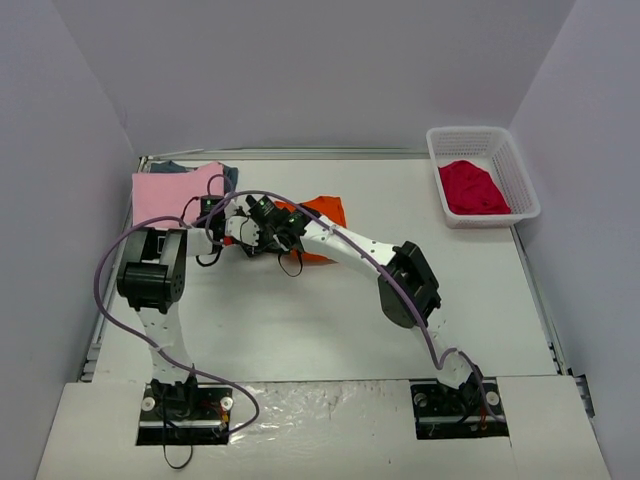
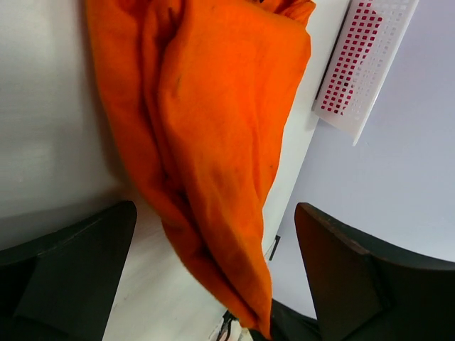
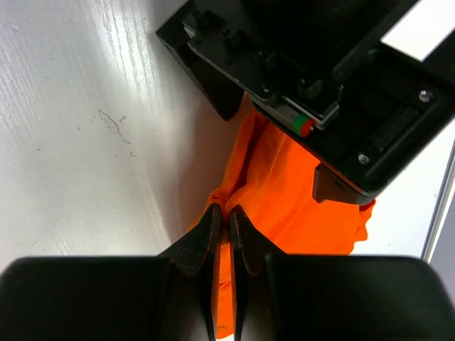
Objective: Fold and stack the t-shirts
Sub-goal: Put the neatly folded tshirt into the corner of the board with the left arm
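1. Step in hand: I am folding the orange shirt (image 1: 325,212). It lies bunched on the bench (image 1: 300,330), toward the far side and left of centre, near the pink shirt (image 1: 170,195).
2. My right gripper (image 3: 226,217) is clenched on an edge of the orange shirt, held above the bench surface.
3. My left gripper (image 2: 213,266) is released. Its jaws stand wide with the orange cloth running between them, and it grasps nothing.
4. Next move, as I judge it: close the left gripper on the cloth, then open the right gripper to let go of the shirt.
5. The pink shirt lies over a blue-grey shirt (image 1: 231,177) in the far left corner. The red shirt (image 1: 472,188) sits in the basket (image 1: 470,132).
6. Writing: I can read no brand, label or text in any view.
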Tool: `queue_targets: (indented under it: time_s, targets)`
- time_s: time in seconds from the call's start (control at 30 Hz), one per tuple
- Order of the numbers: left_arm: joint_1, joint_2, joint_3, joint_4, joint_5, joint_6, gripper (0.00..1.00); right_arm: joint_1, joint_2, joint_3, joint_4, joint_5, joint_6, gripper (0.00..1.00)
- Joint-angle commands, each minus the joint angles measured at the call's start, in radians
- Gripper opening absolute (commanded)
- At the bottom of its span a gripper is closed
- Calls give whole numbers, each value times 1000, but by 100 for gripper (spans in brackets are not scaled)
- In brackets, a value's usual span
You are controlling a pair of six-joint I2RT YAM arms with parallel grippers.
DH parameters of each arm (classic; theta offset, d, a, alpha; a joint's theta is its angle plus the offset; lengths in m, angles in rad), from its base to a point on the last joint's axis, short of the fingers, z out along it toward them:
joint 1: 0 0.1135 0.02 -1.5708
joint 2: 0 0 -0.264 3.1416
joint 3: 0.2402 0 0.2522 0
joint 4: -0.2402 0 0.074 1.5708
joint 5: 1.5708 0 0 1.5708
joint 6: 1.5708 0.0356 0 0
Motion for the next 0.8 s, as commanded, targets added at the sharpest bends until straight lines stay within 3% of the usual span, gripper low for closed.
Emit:
queue_targets:
  time_s: [0.0, 0.1, 0.13, 0.17, 0.27, 0.3, 0.33, 0.47, 0.5, 0.53, 0.57, 0.63, 0.77]
  targets:
    - [-12, 25, 39, 13, -21, 26, 94, 15, 1, 35, -33, 21, -5, 0]
    - [-15, 62, 67, 14, 5, 40, 94, 17, -3, 29, -34, 24, -7, 0]
    - [-18, 74, 77, 20, 19, 37, 100, 17, -4, 24, -34, 27, -5, 0]
    - [-23, 87, 105, 43, 37, 31, 76, 17, -4, 21, -34, 31, -8, 0]
    - [-29, 123, 146, 36, 63, 19, 36, 17, -12, 8, -34, 30, -13, 0]
    - [-32, 128, 153, 28, 60, 15, 12, 17, -12, 5, -34, 31, -14, 0]
    - [-35, 131, 157, 31, 59, 9, 3, 17, -15, 1, -34, 28, -13, 0]
    - [-56, 142, 190, 63, 83, -29, 2, 15, -15, -9, -34, 24, -10, 0]
    - [-58, 137, 193, 66, 83, -29, 2, 15, -16, -15, -36, 24, -7, 8]
    - [-61, 133, 197, 63, 85, -26, 2, 15, -38, -23, -49, 21, -10, 39]
    - [-61, 128, 200, 45, 85, -18, 2, 15, -59, -37, -54, 16, -11, 56]
    - [-61, 117, 226, -22, 91, 34, 3, 5, -173, -141, -62, -18, -34, 100]
    - [-53, 113, 288, -182, 73, 150, 2, -44, -448, -405, -78, -88, -62, 100]
